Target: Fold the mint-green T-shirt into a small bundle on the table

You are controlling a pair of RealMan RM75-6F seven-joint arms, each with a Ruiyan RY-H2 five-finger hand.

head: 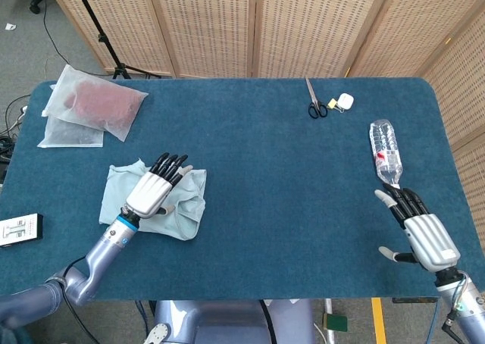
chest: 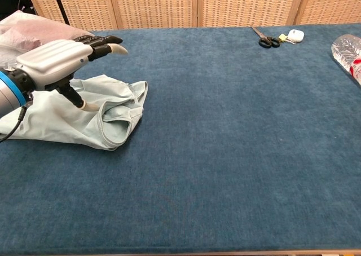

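Note:
The mint-green T-shirt (head: 184,205) lies as a rumpled, partly folded bundle at the table's front left, its collar (chest: 115,119) showing toward the middle. My left hand (head: 157,189) hovers flat over the shirt (chest: 62,123) with fingers stretched out and apart, holding nothing; its thumb (chest: 78,98) points down toward the cloth. In the chest view that left hand (chest: 56,57) covers the shirt's far part. My right hand (head: 419,226) is held open above the front right corner of the table, far from the shirt and empty. It is absent from the chest view.
Two plastic bags with red contents (head: 95,107) lie at the back left. Scissors (head: 314,101) and a small white object (head: 345,101) sit at the back middle. A plastic bottle (head: 386,151) lies near the right edge, just beyond my right hand. A small device (head: 19,229) is on the table at its left edge.

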